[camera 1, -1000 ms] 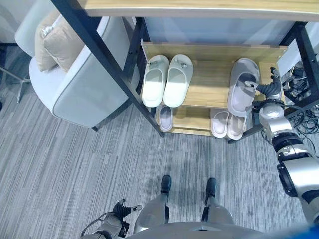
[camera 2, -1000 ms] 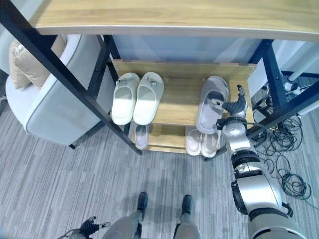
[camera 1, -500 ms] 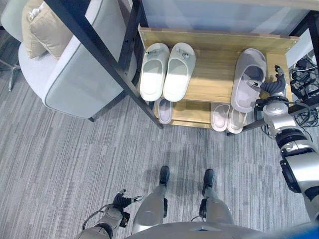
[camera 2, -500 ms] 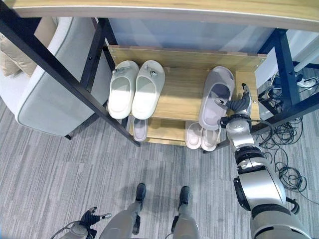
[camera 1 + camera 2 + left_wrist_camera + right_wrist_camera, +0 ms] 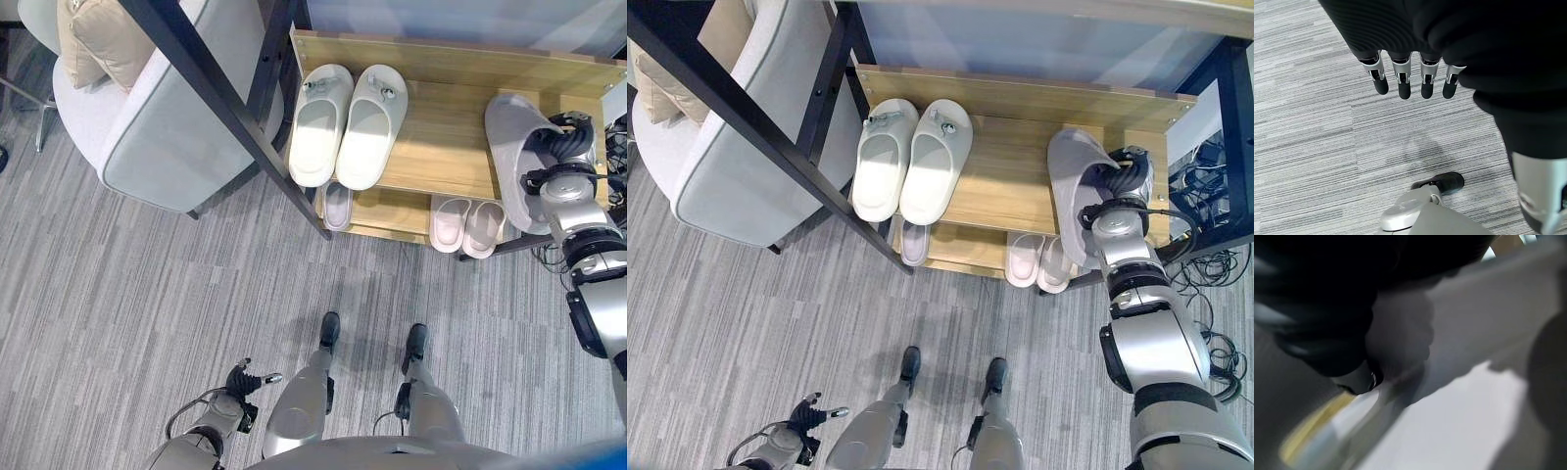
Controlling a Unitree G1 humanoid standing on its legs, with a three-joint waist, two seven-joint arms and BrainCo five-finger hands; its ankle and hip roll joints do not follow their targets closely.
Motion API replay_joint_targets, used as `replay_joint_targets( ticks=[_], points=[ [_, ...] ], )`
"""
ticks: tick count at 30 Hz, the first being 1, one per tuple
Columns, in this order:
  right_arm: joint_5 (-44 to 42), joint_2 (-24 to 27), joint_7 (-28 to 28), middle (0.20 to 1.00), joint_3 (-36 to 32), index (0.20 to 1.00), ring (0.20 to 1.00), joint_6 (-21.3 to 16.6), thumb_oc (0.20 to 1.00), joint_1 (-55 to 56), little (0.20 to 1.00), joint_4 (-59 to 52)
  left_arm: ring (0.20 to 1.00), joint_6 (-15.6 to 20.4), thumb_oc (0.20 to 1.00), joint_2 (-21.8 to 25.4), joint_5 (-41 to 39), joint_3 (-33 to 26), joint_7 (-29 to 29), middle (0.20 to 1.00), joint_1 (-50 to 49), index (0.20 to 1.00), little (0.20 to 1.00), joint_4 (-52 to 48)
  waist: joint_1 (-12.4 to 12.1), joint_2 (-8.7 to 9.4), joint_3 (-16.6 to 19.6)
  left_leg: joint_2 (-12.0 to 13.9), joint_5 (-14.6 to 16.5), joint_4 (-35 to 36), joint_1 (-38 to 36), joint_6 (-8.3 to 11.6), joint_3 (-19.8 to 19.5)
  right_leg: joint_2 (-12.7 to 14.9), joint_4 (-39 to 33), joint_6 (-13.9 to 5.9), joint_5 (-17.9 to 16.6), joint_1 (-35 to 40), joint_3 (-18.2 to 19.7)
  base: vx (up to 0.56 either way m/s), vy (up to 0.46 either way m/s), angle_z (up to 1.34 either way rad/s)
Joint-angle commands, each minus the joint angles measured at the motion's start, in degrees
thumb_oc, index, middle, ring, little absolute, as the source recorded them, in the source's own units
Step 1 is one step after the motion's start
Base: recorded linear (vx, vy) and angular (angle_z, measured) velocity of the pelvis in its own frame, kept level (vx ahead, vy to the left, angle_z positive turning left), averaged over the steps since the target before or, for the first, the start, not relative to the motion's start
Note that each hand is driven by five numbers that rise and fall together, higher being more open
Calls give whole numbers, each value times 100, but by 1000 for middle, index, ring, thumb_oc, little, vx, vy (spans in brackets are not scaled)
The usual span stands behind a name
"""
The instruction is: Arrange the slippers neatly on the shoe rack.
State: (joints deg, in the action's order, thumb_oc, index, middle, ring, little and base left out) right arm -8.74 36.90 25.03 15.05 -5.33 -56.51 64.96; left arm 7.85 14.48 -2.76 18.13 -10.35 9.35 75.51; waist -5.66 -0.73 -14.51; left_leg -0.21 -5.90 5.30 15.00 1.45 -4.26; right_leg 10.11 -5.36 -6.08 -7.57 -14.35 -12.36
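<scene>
I am gripping a soft grey slipper [image 5: 1073, 186] with my right hand [image 5: 1122, 181], tilting it on the wooden shoe rack [image 5: 1004, 191]; next, pulling it off the shelf.

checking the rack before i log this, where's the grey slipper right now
In the eye views the grey slipper is at the right end of the shoe rack's upper shelf, tilted in the right hand, above the pale pair.

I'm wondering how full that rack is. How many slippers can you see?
6: a white pair on the upper shelf's left, one grey slipper at its right in the right hand, and three pale ones below; the upper shelf may hide more.
</scene>
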Motion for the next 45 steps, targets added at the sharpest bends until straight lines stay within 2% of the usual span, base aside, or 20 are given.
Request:
replay_joint_targets(
  ticks=[1,5,9,14,20,22,25,27,28,29,31,32,33,35,38,40,42,43,44,45],
  points=[
    [188,-25,62,200,243,200,200,-89,200,-179,200,83,1000,-14,1000,205,126,208,-111,1000,165,1000,1000,283,-15,305,81,24,350,-30,35,148,268,407,79,-434,82,125,207,0,0,0],
    [262,-58,154,200,190,200,200,-126,200,-8,200,-98,1000,-30,1000,171,136,176,-126,1000,178,1000,1000,309,4,332,59,35,357,-30,7,143,258,391,87,-431,99,145,218,-35,4,6],
    [544,-181,155,200,-7,200,200,-207,200,797,200,-1261,1000,-101,1000,122,178,-31,-127,1000,115,1000,1000,299,98,403,180,56,434,-30,-191,105,314,386,134,-425,174,288,258,6,19,4],
    [1409,-452,-145,200,-404,200,200,-439,200,2839,200,-3563,1000,-123,1000,8,391,-454,-26,1000,-126,1000,1000,182,310,515,503,56,716,-48,-749,6,412,399,170,-461,320,744,283,81,45,-12],
    [2404,-673,-467,200,-815,200,200,-475,200,4597,200,-4852,1000,-116,1000,30,682,-892,95,1000,-464,1000,1000,131,433,578,760,9,1017,-179,-1315,-138,526,413,254,-516,431,1187,396,63,81,-18],
    [2498,-819,-282,200,-1114,200,200,-495,200,5025,200,-4826,1000,-34,1000,-123,965,-825,51,1000,-1238,1000,1000,-65,219,588,697,-28,1080,-342,-1322,-197,417,444,329,-518,469,1273,335,-26,55,-23],
    [2464,-1260,-444,200,-1191,200,200,-509,200,5784,200,-5032,1000,-103,1000,-177,1266,-767,115,1000,-1380,1000,1000,-7,207,588,533,-175,1227,-656,-1360,-332,330,584,1053,-555,511,1226,344,-74,139,13],
    [2485,-1270,-588,200,-1134,200,200,-490,200,6018,200,-5076,1000,-126,1000,-125,1370,-789,128,1000,-1385,1000,1000,9,281,509,459,-274,1235,-734,-1432,-450,223,710,2017,-525,268,902,449,-24,178,35],
    [2519,-1263,-635,200,-1104,200,200,-483,200,6104,200,-5100,1000,-134,1000,-88,1455,-761,128,1000,-1359,1000,1000,12,337,471,412,-294,1218,-760,-1453,-485,150,632,2465,-478,264,718,566,25,148,29],
    [2544,-1280,-674,200,-1126,200,200,-497,200,6222,200,-5219,1000,-141,1000,-81,1504,-752,124,1000,-1326,1000,1000,-6,410,435,396,-307,1218,-745,-1534,-489,38,400,2755,-370,496,617,720,54,80,56],
    [2524,-1244,-677,200,-1191,200,200,-516,200,6352,200,-5347,1000,-99,1000,-73,1466,-725,119,1000,-1260,1000,1000,-59,539,419,431,-344,1198,-718,-1636,-477,-99,-6,2875,-254,808,462,930,82,42,88],
    [2468,-1251,-660,200,-1205,200,200,-534,200,6380,200,-5343,1000,-87,1000,-74,1426,-697,95,1000,-1210,1000,1000,-72,594,426,457,-370,1198,-731,-1645,-472,-157,-182,2753,-192,964,443,937,140,-32,64],
    [2384,-1262,-653,200,-1193,200,200,-560,200,6449,200,-5302,1000,-57,1000,-100,1303,-644,99,1000,-1095,1000,1000,-117,667,464,519,-448,1204,-749,-1711,-449,-312,-524,2427,-82,1036,326,801,154,-67,39],
    [2323,-1283,-597,200,-1154,200,200,-563,200,6463,200,-5212,1000,-1,1000,-136,1214,-541,37,1000,-991,1000,1000,-265,762,548,573,-609,1244,-895,-1745,-363,-510,-767,1971,-31,1056,488,816,150,-123,60],
    [2168,-1262,-632,200,-1091,200,200,-620,200,6622,200,-5219,1000,7,1000,-198,1181,-545,-25,1000,-1113,1000,1000,-293,737,560,821,-584,1319,-933,-1748,-268,-466,-903,1150,69,1038,1077,948,112,-164,73],
    [2159,-1224,-607,200,-1041,200,200,-684,200,6617,200,-5187,1000,1,1000,-207,1212,-523,-70,1000,-1110,1000,1000,-250,735,578,811,-521,1318,-1091,-1621,-200,-451,-908,1013,106,1033,1172,931,-39,-154,17],
    [2062,-1166,-573,200,-972,200,200,-779,200,6600,200,-4985,1000,21,1000,-189,1277,-470,-161,1000,-1057,1000,1000,-295,804,601,699,-377,1489,-1971,-1132,14,-155,-879,908,223,1055,1288,817,-160,-137,25],
    [1999,-1133,-495,200,-829,200,200,-742,200,6430,200,-4547,1000,40,1000,-185,1164,-421,-303,1000,-998,1000,1000,-357,752,569,520,72,1199,-2093,-585,118,55,-850,1058,270,1135,1253,826,-129,-40,42],
    [1999,-1134,-494,200,-827,200,200,-744,200,6427,200,-4543,1000,41,1000,-185,1164,-422,-303,1000,-998,1000,1000,-356,745,574,518,71,1187,-2067,-602,120,63,-847,1061,271,1137,1254,834,-86,21,24],
    [1881,-1176,-381,200,-795,200,200,-744,200,6366,200,-4444,1000,35,1000,-172,1168,-317,-338,1000,-942,1000,1000,-348,674,566,449,143,895,-1833,-355,121,-133,-876,1168,263,1178,1195,863,14,43,-11]
  ],
)
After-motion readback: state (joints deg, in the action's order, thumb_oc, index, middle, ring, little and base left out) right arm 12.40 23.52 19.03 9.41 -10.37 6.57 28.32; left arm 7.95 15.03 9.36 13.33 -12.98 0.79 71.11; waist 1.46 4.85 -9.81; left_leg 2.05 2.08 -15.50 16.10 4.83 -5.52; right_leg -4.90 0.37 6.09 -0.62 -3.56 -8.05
